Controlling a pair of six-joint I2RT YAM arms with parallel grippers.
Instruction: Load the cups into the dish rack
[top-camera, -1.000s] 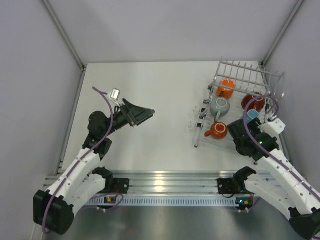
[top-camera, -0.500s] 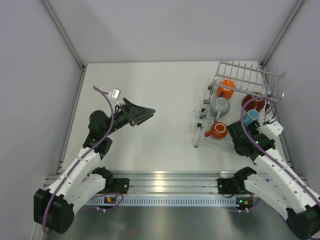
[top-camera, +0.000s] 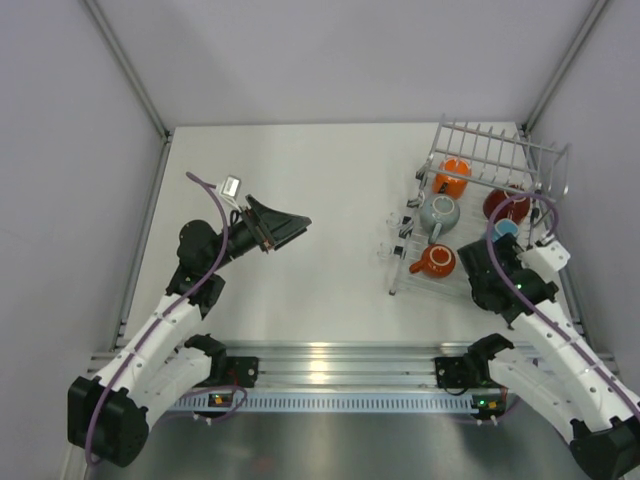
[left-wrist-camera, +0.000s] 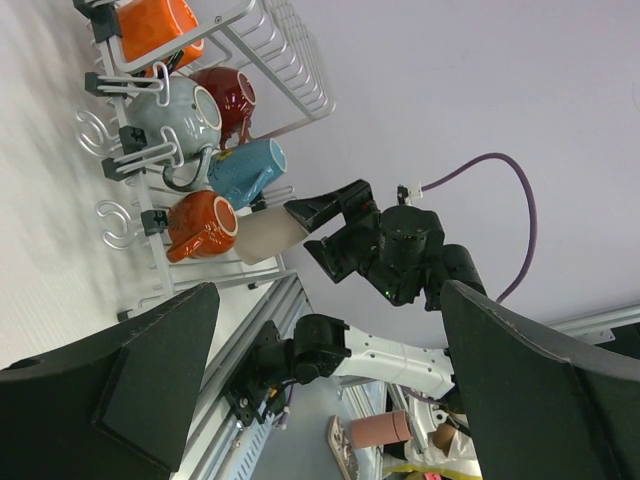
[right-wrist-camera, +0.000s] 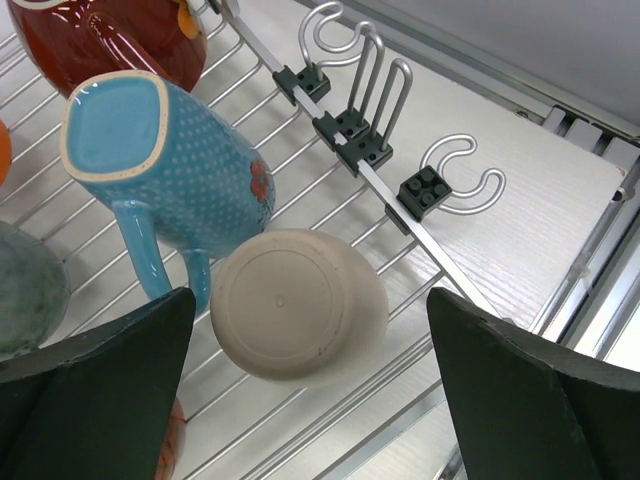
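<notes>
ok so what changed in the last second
The right gripper opened its jaws and let go of the cream cup, which now lies free on the dish rack between them; that arm barely shifted. The left gripper, open over the table, and the other cups stayed put.

Dish rack (top-camera: 490, 150): smooth silvery metal wire, as you view it.
Rack clips (right-wrist-camera: 424, 192): black matt plastic.
Light blue cup (right-wrist-camera: 170, 180): glossy glaze, finely dotted.
Dark red cup (right-wrist-camera: 110, 40): you see high-gloss glaze.
Cream cup (right-wrist-camera: 298, 303): matt, smooth base.
Surface (right-wrist-camera: 530, 200): white, faint wood grain, matt.
</notes>
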